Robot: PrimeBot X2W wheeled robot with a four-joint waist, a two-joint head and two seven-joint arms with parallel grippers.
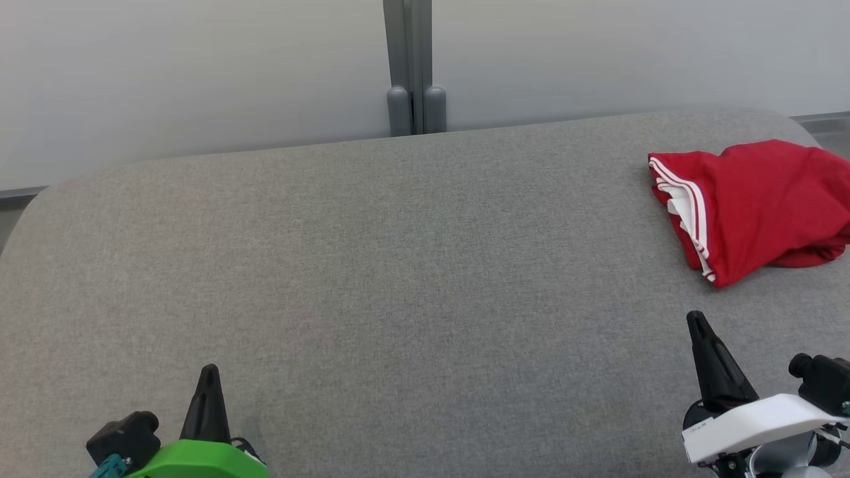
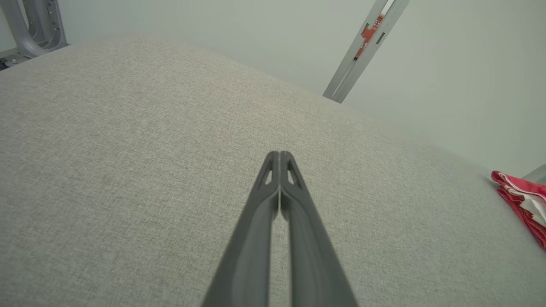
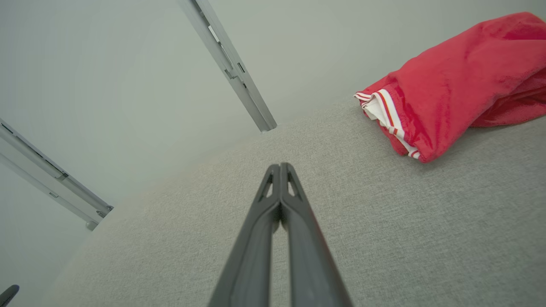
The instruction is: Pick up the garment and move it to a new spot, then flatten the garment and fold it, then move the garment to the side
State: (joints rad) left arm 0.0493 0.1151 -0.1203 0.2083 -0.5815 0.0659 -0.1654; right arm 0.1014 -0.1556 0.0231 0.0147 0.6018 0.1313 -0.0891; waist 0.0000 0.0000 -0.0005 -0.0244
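A red garment (image 1: 757, 202) with white-striped trim lies bunched at the far right of the grey padded surface (image 1: 398, 265); it also shows as the garment (image 3: 452, 85) at the upper right of the right wrist view and as the garment (image 2: 522, 200) at the right edge of the left wrist view. My right gripper (image 1: 697, 320) hovers a short way in front of it, shut and empty, its tips pressed together (image 3: 280, 166). Far to the left, my left gripper (image 1: 210, 369) sits near the front edge, shut on nothing (image 2: 279, 154).
A pale wall runs behind the surface, with a grey metal post (image 1: 408, 66) at its middle. The surface's rounded back edge curves down at both far corners. Another metal frame (image 2: 30, 25) stands beyond the left end.
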